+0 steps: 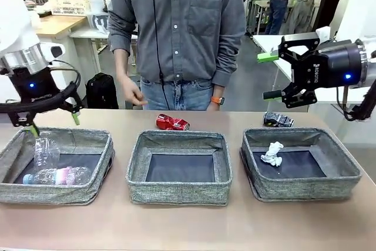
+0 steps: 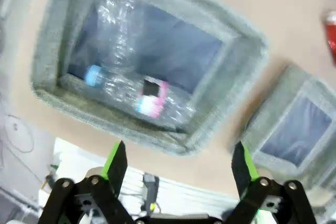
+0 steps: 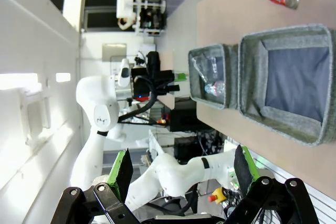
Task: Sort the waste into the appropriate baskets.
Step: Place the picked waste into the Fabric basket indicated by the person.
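— Where is the left grey woven fabric basket (image 1: pixel 59 195)?
— Under the left gripper (image 1: pixel 54 123), whose jaws are spread and empty; two clear plastic bottles (image 1: pixel 56 176) lie inside.
— And the right gripper (image 1: pixel 268 76)?
— Spread wide, empty. A crushed dark can (image 1: pixel 278 120) sits below it, and a crumpled white paper wad (image 1: pixel 272 154) lower still, in the matching right basket (image 1: pixel 305 189).

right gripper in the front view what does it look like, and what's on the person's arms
The right gripper is black with green finger pads, white lettering on its body and a small blue light. The person wears a grey buttoned shirt with long sleeves and an orange band on one wrist.
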`<action>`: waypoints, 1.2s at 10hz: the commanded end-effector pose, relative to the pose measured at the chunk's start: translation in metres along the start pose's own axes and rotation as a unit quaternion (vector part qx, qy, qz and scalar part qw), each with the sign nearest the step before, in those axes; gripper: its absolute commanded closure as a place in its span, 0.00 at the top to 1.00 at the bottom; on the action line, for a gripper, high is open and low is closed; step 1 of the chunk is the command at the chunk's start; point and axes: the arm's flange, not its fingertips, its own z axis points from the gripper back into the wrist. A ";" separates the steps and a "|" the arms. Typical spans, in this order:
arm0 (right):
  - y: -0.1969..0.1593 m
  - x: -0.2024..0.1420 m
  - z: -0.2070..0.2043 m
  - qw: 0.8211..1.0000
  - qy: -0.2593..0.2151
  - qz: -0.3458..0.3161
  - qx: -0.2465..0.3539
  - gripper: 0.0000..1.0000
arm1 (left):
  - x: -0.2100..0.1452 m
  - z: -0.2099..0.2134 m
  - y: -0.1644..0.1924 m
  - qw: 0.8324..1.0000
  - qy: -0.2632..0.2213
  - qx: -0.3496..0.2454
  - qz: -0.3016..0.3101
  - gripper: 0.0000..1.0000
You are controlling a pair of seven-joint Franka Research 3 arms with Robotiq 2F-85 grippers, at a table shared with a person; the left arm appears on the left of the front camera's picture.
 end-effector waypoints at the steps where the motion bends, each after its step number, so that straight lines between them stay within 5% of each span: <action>1: 0.002 -0.001 0.000 1.000 0.000 -0.007 0.003 1.00 | -0.010 0.032 -0.024 0.977 0.084 -0.184 -0.069 1.00; 2: 0.002 -0.001 0.000 1.000 0.000 -0.007 0.003 1.00 | -0.011 0.047 -0.026 0.936 0.080 -0.328 -0.097 1.00; 4: 0.002 -0.001 0.000 1.000 0.000 -0.007 0.003 1.00 | -0.009 0.058 -0.028 0.852 0.120 -0.499 -0.106 1.00; 6: 0.002 -0.001 0.000 1.000 0.000 -0.007 0.003 1.00 | -0.011 0.045 -0.015 0.812 0.130 -0.558 -0.112 1.00; 8: 0.002 -0.001 0.000 1.000 0.000 -0.007 0.003 1.00 | -0.019 0.015 0.015 0.766 0.088 -0.627 -0.112 1.00; 9: 0.002 -0.001 0.000 1.000 0.000 -0.007 0.003 1.00 | -0.020 -0.003 0.024 0.755 0.096 -0.642 -0.096 1.00; 11: 0.002 -0.001 0.000 1.000 0.000 -0.007 0.003 1.00 | -0.006 -0.036 0.019 0.805 0.242 -0.539 -0.050 1.00; 12: 0.002 -0.001 0.000 1.000 0.000 -0.007 0.003 1.00 | -0.013 0.002 0.024 0.760 0.100 -0.637 -0.078 1.00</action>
